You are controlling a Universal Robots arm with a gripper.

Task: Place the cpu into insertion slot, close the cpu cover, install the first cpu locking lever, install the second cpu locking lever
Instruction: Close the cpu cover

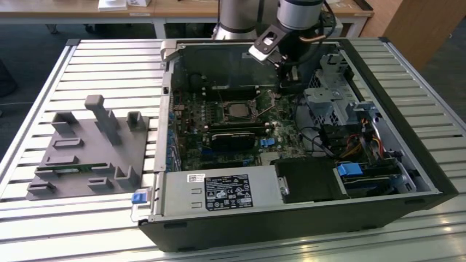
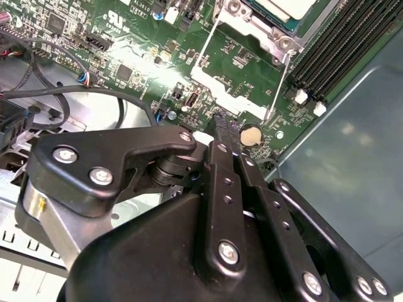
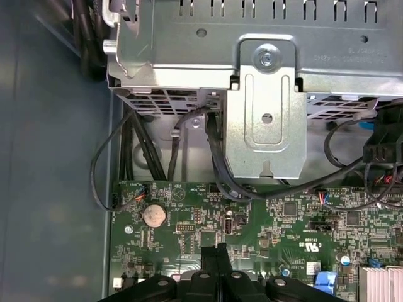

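Open computer case (image 1: 407, 180) lying on its side on slatted table (image 1: 43, 229); contains motherboard (image 1: 218, 136), power supply (image 1: 218, 191), metal drive cage (image 3: 264, 94) and bundled cables (image 3: 214, 157). Gripper (image 2: 221, 123) lowered inside the case over the board, fingers pressed together into a narrow point, nothing seen between them. Just beside the fingertips: round coin cell (image 2: 250, 134), seen in both wrist views. Near the gripper, toward the exterior view's left of it: insertion slot (image 1: 221, 111) holding the cpu (image 1: 237, 111), seated flat with its silvery metal top facing up out of the case; square, so no long axis to report. Cpu cover (image 2: 252, 28) swung open toward the gripper, the chip uncovered. Two thin wire levers alongside the socket: one (image 2: 280, 88) running from the cover's corner toward the coin cell, close to the fingertips; the other (image 2: 210, 41) on the socket's opposite flank, farther from them. Whether either lever is latched: cannot tell. Most of the cpu cut off by the edge of the second wrist view; slot itself largely hidden beneath chip. Well apart from the gripper, outside the case: grey fixture tray (image 1: 87, 153) with upright holders.
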